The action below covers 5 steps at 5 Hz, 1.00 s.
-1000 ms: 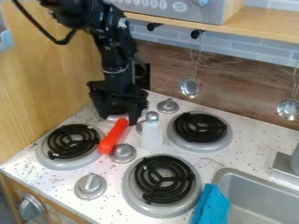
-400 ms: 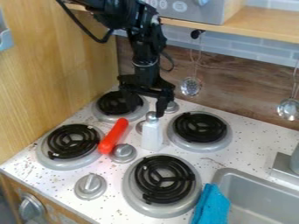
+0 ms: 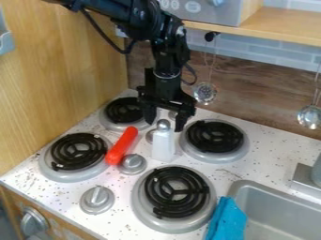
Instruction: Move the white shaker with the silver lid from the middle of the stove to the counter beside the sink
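Brown wood-grain paneling (image 3: 263,101) and glossy pale tile (image 3: 263,54) back a speckled white countertop (image 3: 69,185). The black gripper (image 3: 165,125) has its fingers spread apart; the smooth, squarish white bottle (image 3: 164,146) stands upright below, its rounded metallic cap appearing between their tips. There are one bottle, one rounded red object (image 3: 122,146), four black coil burners (image 3: 177,192) and two hanging metal utensils (image 3: 205,93).

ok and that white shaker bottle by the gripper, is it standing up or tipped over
Upright: the white bottle stands on its base, silver cap on top.
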{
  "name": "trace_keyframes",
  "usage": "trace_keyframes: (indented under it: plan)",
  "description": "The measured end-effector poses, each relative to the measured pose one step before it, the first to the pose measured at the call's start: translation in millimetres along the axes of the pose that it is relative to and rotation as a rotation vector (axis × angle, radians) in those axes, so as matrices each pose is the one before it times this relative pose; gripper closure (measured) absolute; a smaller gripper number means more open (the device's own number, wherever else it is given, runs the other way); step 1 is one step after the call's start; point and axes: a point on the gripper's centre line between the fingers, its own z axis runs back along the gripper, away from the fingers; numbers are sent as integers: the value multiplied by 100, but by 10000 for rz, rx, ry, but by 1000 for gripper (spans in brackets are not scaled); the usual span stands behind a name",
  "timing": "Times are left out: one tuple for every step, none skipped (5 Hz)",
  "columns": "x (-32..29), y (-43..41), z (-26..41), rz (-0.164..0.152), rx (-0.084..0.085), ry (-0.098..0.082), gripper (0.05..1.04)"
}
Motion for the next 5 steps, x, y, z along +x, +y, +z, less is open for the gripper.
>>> trace_keyframes:
  plan:
    - [272,475,-601,19,384,188,83]
    - [353,3,-1418,155,526,614,83]
    - [-124,-411,-345,-1,52,222,122]
    - [-222,-76,2,39,-48,140,420]
    - [-490,-112,72,38,-130,33,486]
